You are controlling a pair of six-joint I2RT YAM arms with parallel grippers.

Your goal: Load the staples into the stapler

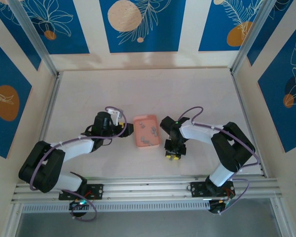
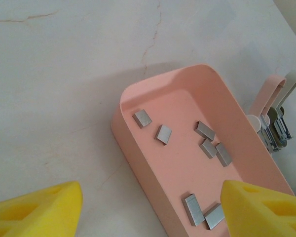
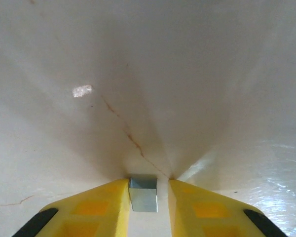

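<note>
Most staples lie loose in the pink tray; one strip sits on the bench between the fingers of the right tool, nearly closed, though whether it is pinched I cannot tell. The left tool gapes empty. Strips look light, slick, brittle: squeeze the flat sides gently
</note>
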